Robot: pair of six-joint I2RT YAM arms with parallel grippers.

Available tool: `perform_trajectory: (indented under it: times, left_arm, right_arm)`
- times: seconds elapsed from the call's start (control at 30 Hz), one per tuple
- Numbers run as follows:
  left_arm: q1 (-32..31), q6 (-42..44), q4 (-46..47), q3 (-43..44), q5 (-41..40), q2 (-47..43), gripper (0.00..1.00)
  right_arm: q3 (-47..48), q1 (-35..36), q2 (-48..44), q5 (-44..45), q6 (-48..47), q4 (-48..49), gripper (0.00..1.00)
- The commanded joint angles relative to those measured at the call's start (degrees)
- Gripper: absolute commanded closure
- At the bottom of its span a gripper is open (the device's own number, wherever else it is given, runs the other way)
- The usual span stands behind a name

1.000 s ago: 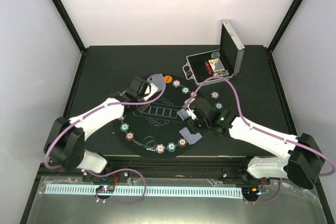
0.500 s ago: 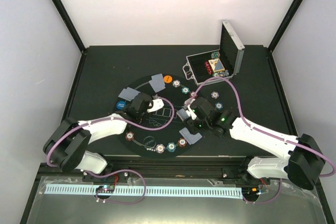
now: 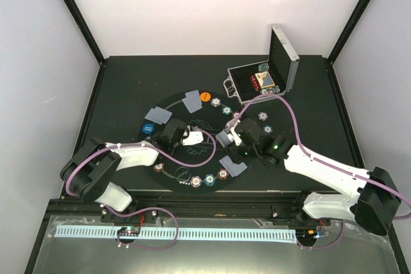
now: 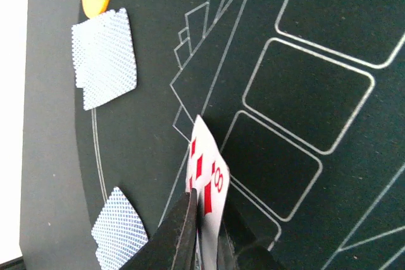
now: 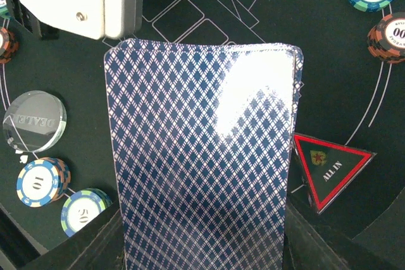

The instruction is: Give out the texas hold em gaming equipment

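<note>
Left gripper (image 4: pixel 202 222), jaws almost together, nips a red diamond card (image 4: pixel 206 167) over the black mat (image 3: pixel 204 112) centre boxes; right gripper (image 5: pixel 202 254) clamps the face-down deck (image 5: pixel 202 137) above the mat's right side; chips (image 3: pixel 209 180) line its near rim; face-down cards (image 3: pixel 192 101) lie at its far-left rim.

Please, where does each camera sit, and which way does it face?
Top external: above and behind, looking down on the mat; left arm and right arm show whole.
Left wrist: behind the left gripper, looking past its red-pipped card at the mat.
Right wrist: behind the right gripper, looking over its deck at the mat.
Shared: both wrist views show that card and the left gripper.
</note>
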Motion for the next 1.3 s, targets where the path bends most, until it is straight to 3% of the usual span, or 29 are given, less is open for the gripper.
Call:
perform_trajectory:
  times: [0.0,0.27,0.43,0.73,1.03,1.27]
  left_arm:
    - [-0.5,0.7,-1.9,0.0,2.0,0.9,0.90]
    - [-0.5,0.4,-4.8,-2.4,2.1,-2.0,0.88]
    - [-0.1,1.2,-4.6,-4.5,2.2,-4.2,0.79]
    - [3.2,2.3,-4.2,-4.5,1.8,-4.8,0.73]
    - [6.6,3.1,-3.9,-5.4,2.5,-7.7,0.55]
    - [6.9,0.4,-8.6,-5.1,3.3,-11.5,0.28]
  right_arm:
    - [-0.7,-0.3,-1.6,-0.1,-0.3,1.9,0.45]
    - [-1.0,-0.4,-2.5,0.3,-0.2,2.2,0.45]
    - [-1.1,-0.3,-2.7,-0.3,-0.2,2.5,0.45]
    - [-1.2,-0.4,-3.0,-0.3,-0.2,2.4,0.45]
    - [-1.0,-0.4,-2.8,-0.5,-0.3,2.4,0.45]
    - [-1.0,-0.4,-2.2,-0.3,-0.4,2.4,0.45]
